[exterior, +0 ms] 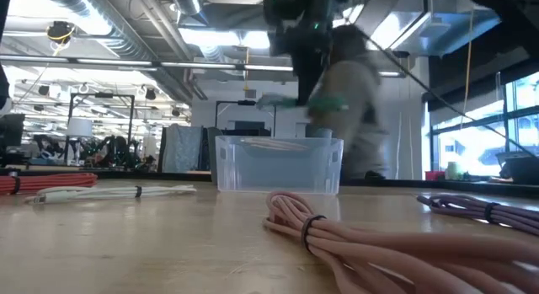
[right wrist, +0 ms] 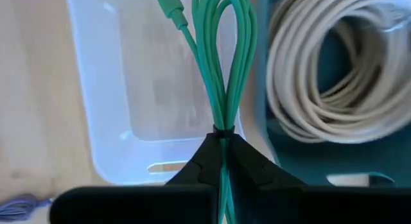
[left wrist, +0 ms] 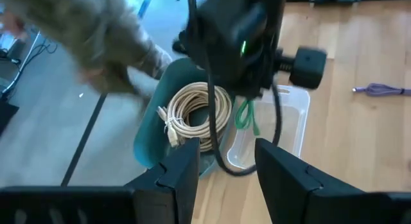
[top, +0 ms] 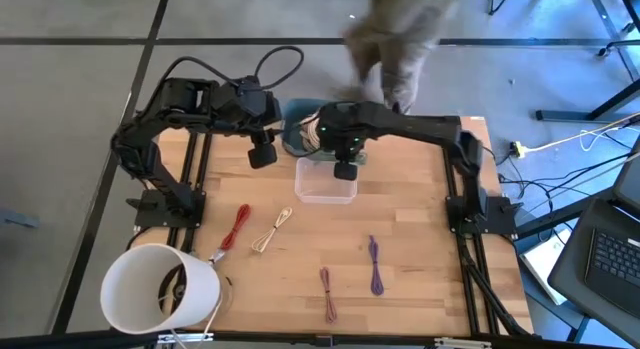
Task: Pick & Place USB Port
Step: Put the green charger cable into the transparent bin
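A green cable bundle (right wrist: 221, 63), bound by a small tie, hangs in my right gripper (right wrist: 221, 142) above a clear plastic bin (top: 325, 183). In the low view the green cable (exterior: 324, 102) is in the air above the bin (exterior: 278, 164). My left gripper (left wrist: 226, 165) is open and holds nothing. It hovers near the table's far edge, left of the bin, beside a teal tray (left wrist: 149, 137). A coiled beige cable (left wrist: 196, 112) lies in that tray. My right gripper pinches the green cable bundle between its two fingers at the tie (right wrist: 221, 130), where the strands are gathered. The loops and a plug end (right wrist: 168, 7) extend past the fingertips. The bundle is lifted clear, over the bin's inside and its edge next to the tray.
Other tied cables lie on the near half of the table: red (top: 237, 227), white (top: 272, 230), purple (top: 375, 264), pink (top: 328, 294). A white bucket (top: 160, 287) stands at the near left corner. A blurred person (top: 398, 39) moves just beyond the far edge.
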`<state>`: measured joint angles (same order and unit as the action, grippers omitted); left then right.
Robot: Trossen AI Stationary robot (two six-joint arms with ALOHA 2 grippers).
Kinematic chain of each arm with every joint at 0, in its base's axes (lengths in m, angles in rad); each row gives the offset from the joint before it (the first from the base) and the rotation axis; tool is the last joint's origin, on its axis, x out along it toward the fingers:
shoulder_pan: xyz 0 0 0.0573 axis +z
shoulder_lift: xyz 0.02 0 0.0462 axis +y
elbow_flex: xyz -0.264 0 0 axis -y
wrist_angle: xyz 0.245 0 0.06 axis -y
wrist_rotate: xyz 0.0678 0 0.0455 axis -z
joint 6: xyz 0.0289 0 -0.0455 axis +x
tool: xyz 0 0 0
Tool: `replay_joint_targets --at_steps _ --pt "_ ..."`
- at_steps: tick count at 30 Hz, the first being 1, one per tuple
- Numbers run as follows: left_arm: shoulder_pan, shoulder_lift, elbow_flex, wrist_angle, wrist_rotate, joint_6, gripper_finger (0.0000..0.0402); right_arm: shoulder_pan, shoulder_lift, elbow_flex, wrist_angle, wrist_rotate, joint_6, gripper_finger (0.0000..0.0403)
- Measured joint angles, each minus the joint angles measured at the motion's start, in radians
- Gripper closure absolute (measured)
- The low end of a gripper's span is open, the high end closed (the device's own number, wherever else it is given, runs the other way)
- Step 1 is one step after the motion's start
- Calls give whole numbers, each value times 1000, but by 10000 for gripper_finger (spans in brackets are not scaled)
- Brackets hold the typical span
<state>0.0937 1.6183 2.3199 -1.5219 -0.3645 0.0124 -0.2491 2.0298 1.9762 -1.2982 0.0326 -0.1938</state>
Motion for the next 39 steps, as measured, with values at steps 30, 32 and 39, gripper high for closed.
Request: replay_joint_targets --at_steps 30,32,39 --pt "0 -22 0 -2 -5 1 258 15 248 -19 220 -186 3 393" --pt "0 -22 0 -5 -2 0 258 10 270 -19 227 -186 2 393" --pt "0 -22 0 -40 -1 -27 258 -10 307 -19 271 -116 -5 393"
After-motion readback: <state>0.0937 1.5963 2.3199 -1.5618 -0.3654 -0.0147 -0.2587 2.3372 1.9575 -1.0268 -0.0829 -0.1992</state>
